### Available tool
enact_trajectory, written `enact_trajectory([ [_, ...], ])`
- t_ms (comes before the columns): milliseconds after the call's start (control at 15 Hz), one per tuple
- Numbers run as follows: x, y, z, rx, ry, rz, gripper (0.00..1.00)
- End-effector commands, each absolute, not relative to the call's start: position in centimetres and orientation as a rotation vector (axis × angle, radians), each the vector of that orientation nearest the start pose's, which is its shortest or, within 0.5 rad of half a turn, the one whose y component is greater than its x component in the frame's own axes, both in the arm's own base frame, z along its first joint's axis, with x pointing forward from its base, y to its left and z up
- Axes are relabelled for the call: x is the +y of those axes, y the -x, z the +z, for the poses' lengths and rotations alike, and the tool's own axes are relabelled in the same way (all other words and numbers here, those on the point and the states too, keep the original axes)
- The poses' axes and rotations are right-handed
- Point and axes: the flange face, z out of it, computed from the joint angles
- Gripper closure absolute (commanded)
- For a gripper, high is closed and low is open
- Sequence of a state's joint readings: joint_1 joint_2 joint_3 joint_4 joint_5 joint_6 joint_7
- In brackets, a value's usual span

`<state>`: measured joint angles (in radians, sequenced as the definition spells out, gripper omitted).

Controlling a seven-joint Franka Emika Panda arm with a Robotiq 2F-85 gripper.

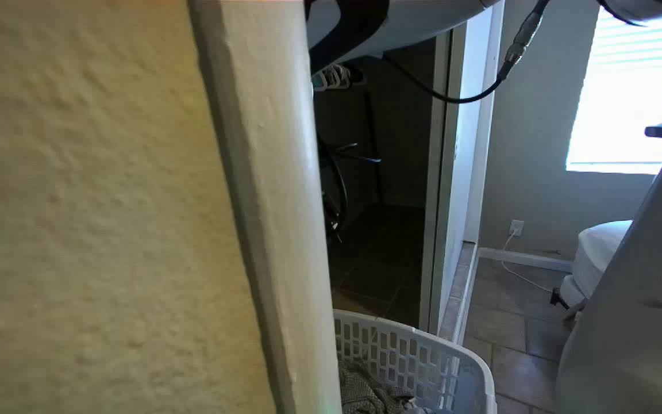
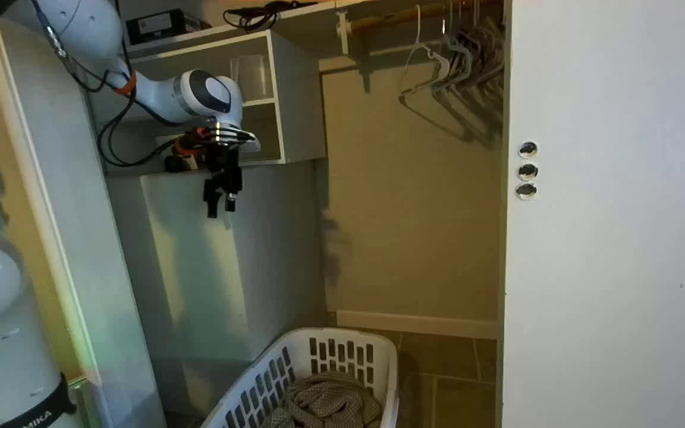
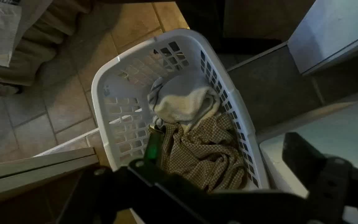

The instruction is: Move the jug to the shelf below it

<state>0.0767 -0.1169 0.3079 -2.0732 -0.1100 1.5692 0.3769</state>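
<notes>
The jug looks like a clear, see-through container. It stands upright in the upper compartment of the white shelf unit, partly hidden behind my arm. The lower compartment lies directly under it, partly hidden by my wrist. My gripper points down in front of the shelf unit, lower than both compartments. It also shows in the wrist view, with its fingers wide apart and nothing between them. The jug does not show in the wrist view, nor in an exterior view where a wall edge covers much of the scene.
A white laundry basket with checked cloth stands on the floor below; it also fills the wrist view's middle. A black box and cable lie on top. Hangers hang right, beside a white door.
</notes>
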Motion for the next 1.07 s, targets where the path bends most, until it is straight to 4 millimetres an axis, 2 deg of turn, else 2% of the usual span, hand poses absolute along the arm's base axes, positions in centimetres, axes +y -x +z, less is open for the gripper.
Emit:
enact_trajectory([
  [0,17.0,-44.3,45.5,-0.034,3.377,0.535,0.0],
  [733,17.0,-44.3,45.5,-0.034,3.377,0.535,0.0],
  [1000,14.6,-43.7,44.9,-0.102,3.356,0.567,0.0],
])
